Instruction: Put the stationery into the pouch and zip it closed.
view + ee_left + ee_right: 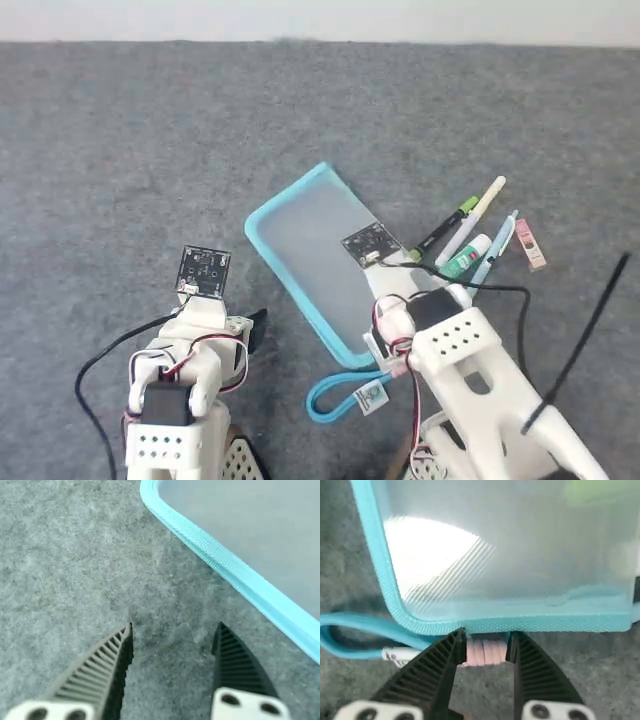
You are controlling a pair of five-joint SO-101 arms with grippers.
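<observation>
In the high view, a translucent pouch (305, 250) with a turquoise fabric border lay flat and slantwise in the middle of the grey felt-covered bench (120, 150). A turquoise strap loop (335, 395) with a small white tag (373, 397) trailed from its near corner. The stationery lay outside the pouch, clustered just beside its far right edge: a black marker with a green cap (445, 230), a white pen with a yellow tip (478, 215), a white tube with a green label (465, 258), a pale blue pen (497, 248) and a small pink block (530, 245). The left arm (190, 370) stood near the pouch's left side, apart from it. The right arm (460, 350) hung over the pouch's near corner.

In the left wrist view, the left gripper (174, 627) was open. Its two black ribbed fingers (112, 665) were spread wide above bare bench and held nothing, with the pouch's edge near but not touching.

In the right wrist view, the right gripper (487, 632) was partly open around a pink ribbed piece (485, 652) right against the pouch's turquoise edge, one finger on either side. The strap loop lay just beside it.
</observation>
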